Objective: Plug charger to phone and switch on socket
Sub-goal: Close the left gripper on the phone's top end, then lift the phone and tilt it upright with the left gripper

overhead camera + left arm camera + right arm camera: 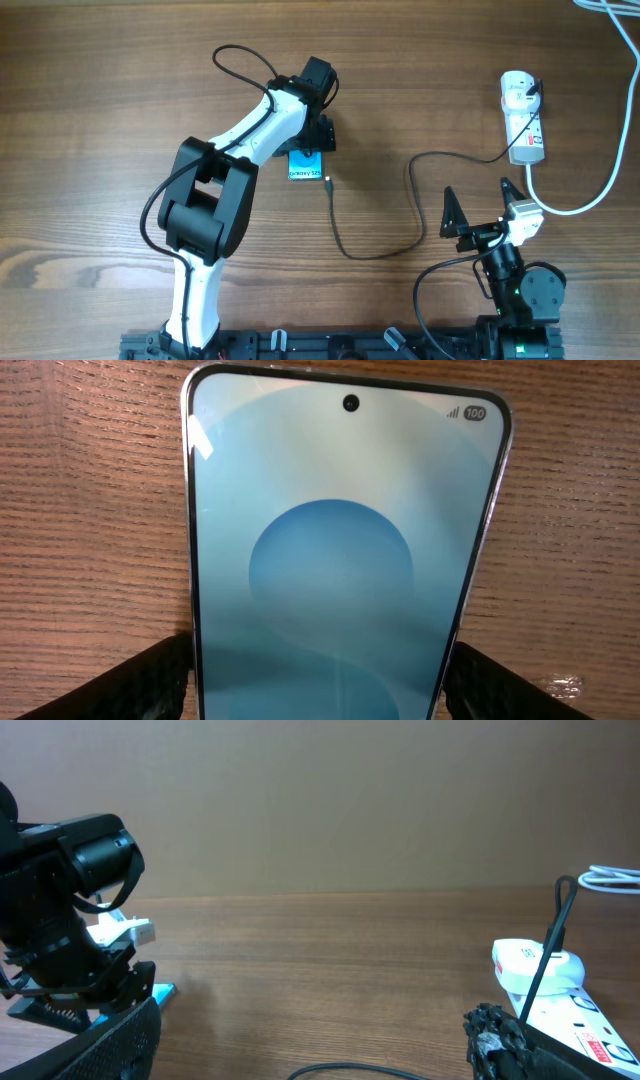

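The phone [307, 166], teal screen with a white text band, lies flat on the table and fills the left wrist view [340, 560]. My left gripper [318, 138] has a finger against each long edge of it [320, 680]. The charger cable [400, 245] runs from its black plug [536, 92] in the socket [523, 125], loops across the table and ends with its tip [328, 183] just right of the phone, apart from it. My right gripper [480, 205] is open and empty near the front, and its wrist view [310, 1040] shows the socket [540, 970] to its right.
The thick white cord [600, 190] curves from the socket off the table's far right corner. The left arm [220, 190] stretches over the left-middle of the table. The right arm's base [525, 290] sits at the front right.
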